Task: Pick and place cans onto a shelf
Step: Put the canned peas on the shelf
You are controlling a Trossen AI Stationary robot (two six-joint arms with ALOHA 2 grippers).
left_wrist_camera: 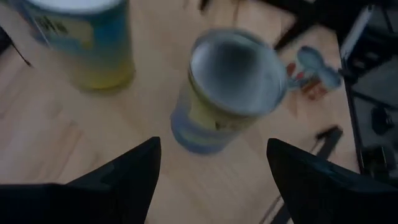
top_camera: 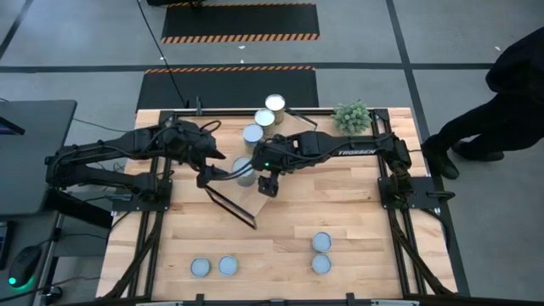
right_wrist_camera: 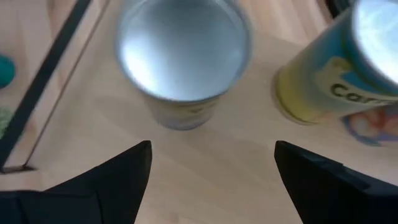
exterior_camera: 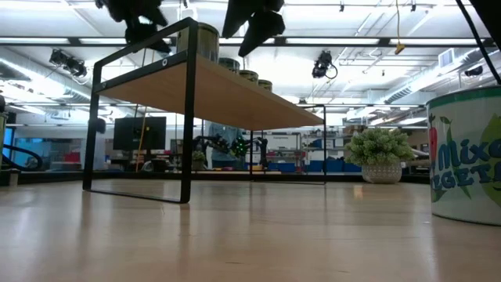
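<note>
Small potted plant [top_camera: 352, 116] at table's far corner (person [top_camera: 501, 102] beyond)

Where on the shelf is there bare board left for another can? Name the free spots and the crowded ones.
Free: the shelf end nearest the table's front, beyond the last can, is bare board. Crowded: the far stretch, where three cans stand in a row, and around that last can, where the open left gripper and open right gripper hover.

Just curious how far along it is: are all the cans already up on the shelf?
No, four cans still stand on the table near its front edge, away from the shelf.
</note>
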